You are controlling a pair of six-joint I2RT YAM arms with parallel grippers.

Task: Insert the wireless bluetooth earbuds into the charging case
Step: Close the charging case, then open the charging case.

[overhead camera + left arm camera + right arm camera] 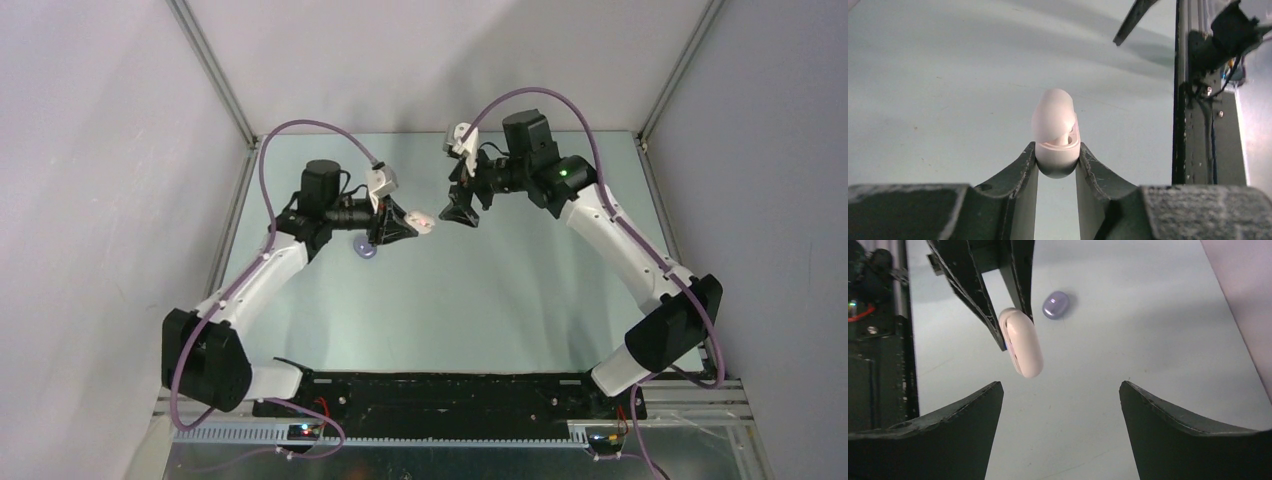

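Note:
The white charging case [423,222] is held up off the table, pinched at its lower end by my left gripper [408,222], which is shut on it. In the left wrist view the case [1055,145] stands between the fingertips of that gripper [1057,156], and its lid looks tilted open above the rim. My right gripper [462,213] faces it from the right, a short gap away. The right gripper [1060,390] is wide open with nothing in it, and the case [1023,342] hangs just beyond its left finger. The earbuds are out of view.
A small lilac rounded object [366,250] lies on the pale green table under my left wrist, and it shows beyond the case [1055,305] in the right wrist view. Aluminium frame posts [215,80] and grey walls bound the table. The black base rail [450,390] runs along the near edge.

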